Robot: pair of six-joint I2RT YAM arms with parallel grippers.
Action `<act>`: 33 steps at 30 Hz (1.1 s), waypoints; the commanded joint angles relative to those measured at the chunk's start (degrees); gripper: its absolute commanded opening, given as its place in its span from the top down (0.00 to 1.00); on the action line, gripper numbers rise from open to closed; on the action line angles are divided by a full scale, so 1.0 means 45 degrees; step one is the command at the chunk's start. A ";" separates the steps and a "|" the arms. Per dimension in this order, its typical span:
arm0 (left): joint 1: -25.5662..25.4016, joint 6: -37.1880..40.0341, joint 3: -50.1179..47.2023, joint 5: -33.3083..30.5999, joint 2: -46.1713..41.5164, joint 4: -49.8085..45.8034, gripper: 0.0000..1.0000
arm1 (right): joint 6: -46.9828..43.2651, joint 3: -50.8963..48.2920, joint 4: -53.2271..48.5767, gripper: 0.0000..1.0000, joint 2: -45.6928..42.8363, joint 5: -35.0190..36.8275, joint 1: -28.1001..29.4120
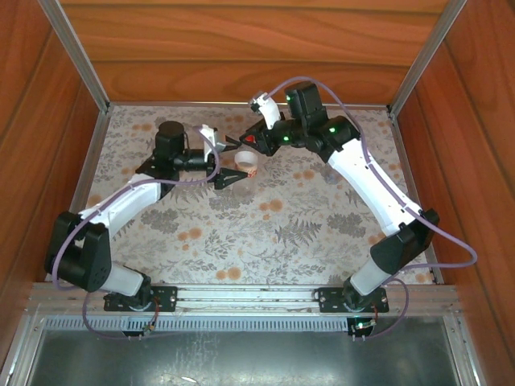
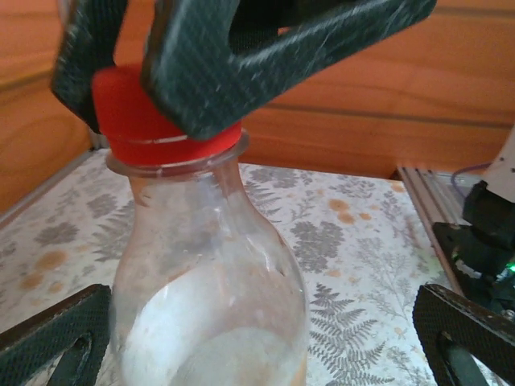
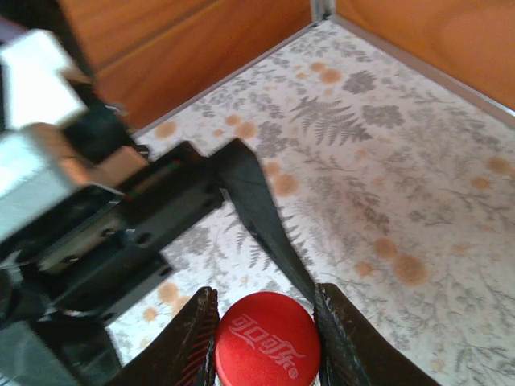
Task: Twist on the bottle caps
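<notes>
Clear bottle right up at the lens, cloudy white low down, base cut off. Left gripper spread wide, fingers at 8 and 4 o'clock, the 4 o'clock one clear of the plastic. Up at 12 o'clock, the red cap sits on the neck, pinched by the right gripper. How far it's threaded, can't tell. From above, the bottle is just toward 12 o'clock of the desk's middle.

We find the overhead view evenly lit and warm, with only soft, faint shadows on the table. Close up, the bottle blurs and carries pale glare. The red cap is fairly sharp (everything left of it smears).
</notes>
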 commanded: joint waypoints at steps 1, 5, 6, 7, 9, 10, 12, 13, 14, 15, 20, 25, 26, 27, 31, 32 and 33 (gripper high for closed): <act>0.0070 0.0068 -0.0836 -0.1415 -0.0944 0.0126 0.00 | 0.0382 -0.0606 0.1750 0.84 -0.0178 0.2573 -0.0300; 0.0150 0.0153 -0.1826 -0.2635 -0.1727 0.0127 0.00 | 0.0552 -0.0831 0.2962 0.85 0.0413 0.4034 -0.0437; 0.0169 0.0134 -0.2018 -0.2859 -0.1892 0.0126 0.00 | 0.0570 -0.0944 0.3350 0.85 0.0499 0.4321 -0.0453; 0.0180 0.0101 -0.2166 -0.3040 -0.2018 0.0126 0.00 | 0.0620 -0.1186 0.3855 0.85 0.0503 0.4395 -0.0485; 0.0200 0.0047 -0.2434 -0.3322 -0.2219 0.0127 0.00 | 0.0687 -0.1718 0.4881 0.85 0.0504 0.4144 -0.0568; 0.0219 0.0053 -0.2529 -0.3404 -0.2283 0.0122 0.00 | 0.0725 -0.1790 0.5050 0.84 0.1000 0.4078 -0.0592; 0.0238 0.0019 -0.2634 -0.3502 -0.2321 0.0120 0.00 | 0.0803 -0.1847 0.5055 0.84 0.1316 0.4037 -0.0600; 0.0264 0.0026 -0.2644 -0.3504 -0.2332 0.0127 0.00 | 0.0852 -0.1930 0.5109 0.84 0.1394 0.4058 -0.0595; 0.0263 0.0010 -0.2651 -0.3505 -0.2315 0.0126 0.00 | 0.0902 -0.2123 0.5288 0.84 0.1435 0.4029 -0.0595; 0.0287 0.0010 -0.2647 -0.3505 -0.2292 0.0123 0.00 | 0.0923 -0.2323 0.5483 0.84 0.1393 0.4042 -0.0595; 0.0345 0.0030 -0.2644 -0.3506 -0.2188 0.0126 0.00 | 0.0823 -0.3003 0.5593 0.82 0.1420 0.4195 -0.0600; 0.0383 0.0018 -0.2644 -0.3573 -0.2171 0.0126 0.00 | 0.0875 -0.3317 0.5608 0.82 0.1380 0.4088 -0.0595; 0.0387 0.0030 -0.2644 -0.3582 -0.2148 0.0127 0.00 | 0.0884 -0.3316 0.5597 0.82 0.1384 0.4087 -0.0595; 0.0404 0.0044 -0.2644 -0.3585 -0.2148 0.0127 0.00 | 0.0896 -0.3306 0.5625 0.82 0.1427 0.4066 -0.0595; 0.0423 0.0037 -0.2683 -0.3616 -0.2154 0.0127 0.00 | 0.0989 -0.3263 0.5874 0.82 0.1550 0.3836 -0.0595; 0.0415 0.0048 -0.2692 -0.3629 -0.2186 0.0127 0.00 | 0.1065 -0.3248 0.6045 0.82 0.1556 0.3745 -0.0595; 0.0442 0.0053 -0.2703 -0.3657 -0.2182 0.0122 0.00 | 0.1132 -0.3216 0.6206 0.82 0.1612 0.3644 -0.0595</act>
